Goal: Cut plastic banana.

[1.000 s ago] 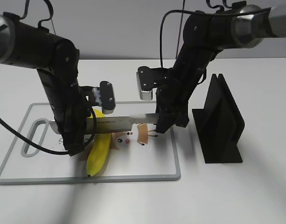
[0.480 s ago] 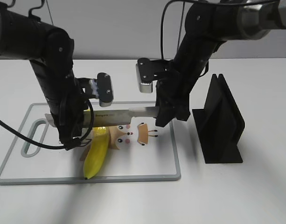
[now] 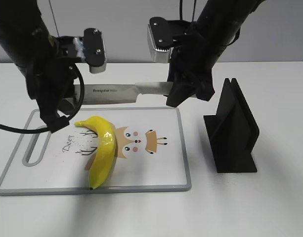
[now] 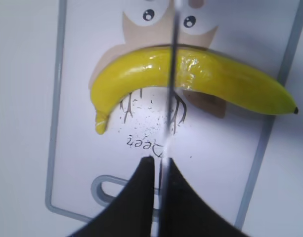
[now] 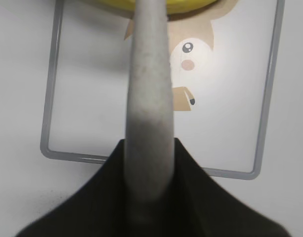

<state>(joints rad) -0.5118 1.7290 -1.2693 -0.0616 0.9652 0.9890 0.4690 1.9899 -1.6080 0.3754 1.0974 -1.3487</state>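
Below the left gripper point(image 4: 158, 170), the plastic banana point(image 3: 103, 150) looks glossy and smooth. The knife point(image 3: 119, 92) clamped between both matt black grippers has a satin metal blade. The cutting board point(image 3: 161, 168) beneath looks smooth, printed plastic.

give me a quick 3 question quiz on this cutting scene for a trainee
1. True or false: the knife is resting on the plastic banana.
2. Which grippers hold the knife? A) left only B) right only C) both
3. Fill in: the banana lies on the ____, partly over its printed cartoon animal.

Key
1. False. The knife is held level in the air above the board, clear of the banana.
2. C. The right gripper clamps the handle and the left gripper pinches the blade's far end.
3. Cutting board. The banana looks whole, with no cut visible, and the black stand sits off the board to the right.
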